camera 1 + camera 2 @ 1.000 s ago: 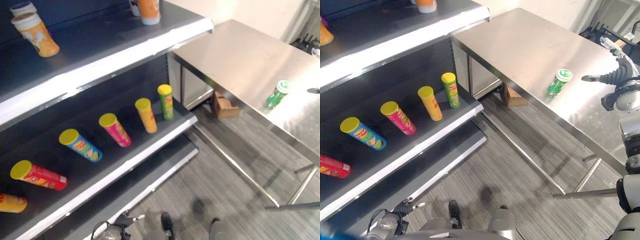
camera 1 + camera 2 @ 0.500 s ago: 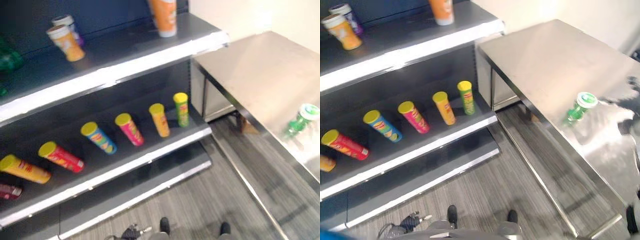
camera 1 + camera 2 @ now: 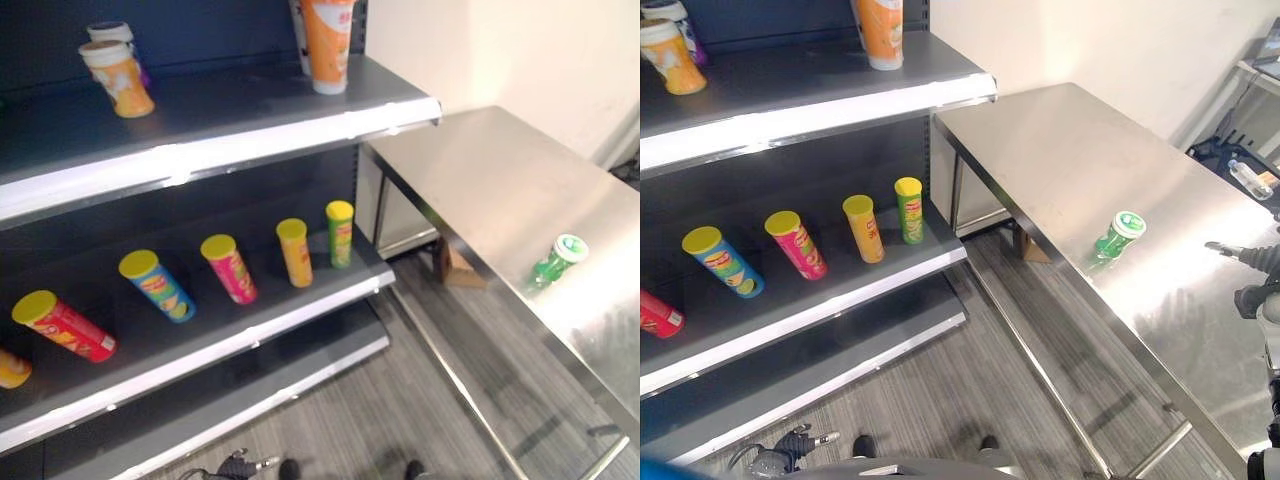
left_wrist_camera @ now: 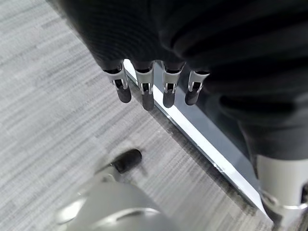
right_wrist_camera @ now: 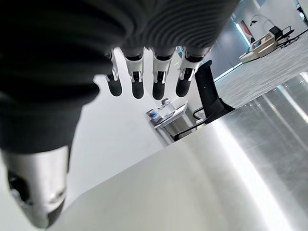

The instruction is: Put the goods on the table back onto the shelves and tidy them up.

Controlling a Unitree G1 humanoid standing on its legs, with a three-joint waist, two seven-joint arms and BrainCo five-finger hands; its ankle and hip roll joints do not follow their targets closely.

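A green can [image 3: 1117, 236] with a white lid stands alone on the steel table [image 3: 1070, 150], near its front edge. My right hand [image 3: 1252, 258] hovers over the table to the right of the can, apart from it. Its fingers [image 5: 137, 79] are straight and hold nothing. My left hand [image 4: 144, 91] hangs open and empty above the floor by the shelf's base. On the middle shelf [image 3: 250, 335] stand the red [image 3: 65, 327], blue [image 3: 157, 284], pink [image 3: 229, 267], yellow [image 3: 293, 252] and green [image 3: 340, 232] tubes in a row.
The top shelf [image 3: 230, 130] carries an orange cup and a purple one at the left [image 3: 118, 78] and a tall orange cup [image 3: 329, 40] at the right. A cardboard box [image 3: 455, 270] sits on the floor under the table. Grey floor runs between shelf and table.
The camera has swung about, so the whole picture has shifted. The green can and the tubes keep their places. My right hand stays to the right of the can.
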